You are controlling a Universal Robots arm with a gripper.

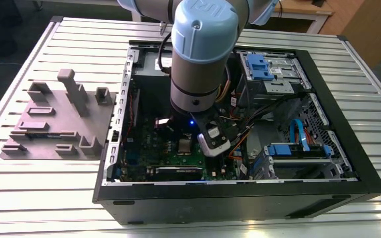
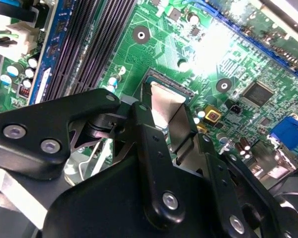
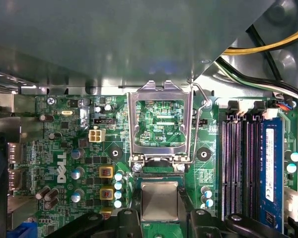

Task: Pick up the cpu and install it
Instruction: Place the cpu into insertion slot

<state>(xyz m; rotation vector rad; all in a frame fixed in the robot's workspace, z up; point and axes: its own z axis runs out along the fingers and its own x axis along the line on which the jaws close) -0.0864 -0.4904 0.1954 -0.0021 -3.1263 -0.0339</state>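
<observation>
The cpu [image 3: 159, 201], a small square chip with a silvery top, lies flat at the socket on the green motherboard [image 3: 74, 148]. My gripper [image 3: 159, 210] stands over it, with a black finger [image 3: 130, 218] close against each side of the chip. In the second wrist view the cpu [image 2: 165, 99] shines between the black fingers [image 2: 151, 139], just over the dark socket edge. The silver socket frame [image 3: 160, 88] is hinged up and open beside it. In the exterior view my arm [image 1: 200, 54] reaches down into the open computer case, and the cpu [image 1: 186, 145] shows as a pale square below the wrist.
The black computer case [image 1: 349, 163] lies open on a slatted metal table. A grey-mauve block with upright posts [image 1: 58, 124] stands at the exterior view's left. Memory slots [image 3: 243, 163], yellow and black cables [image 3: 268, 47] and blue drive bays [image 1: 263, 67] crowd around the socket.
</observation>
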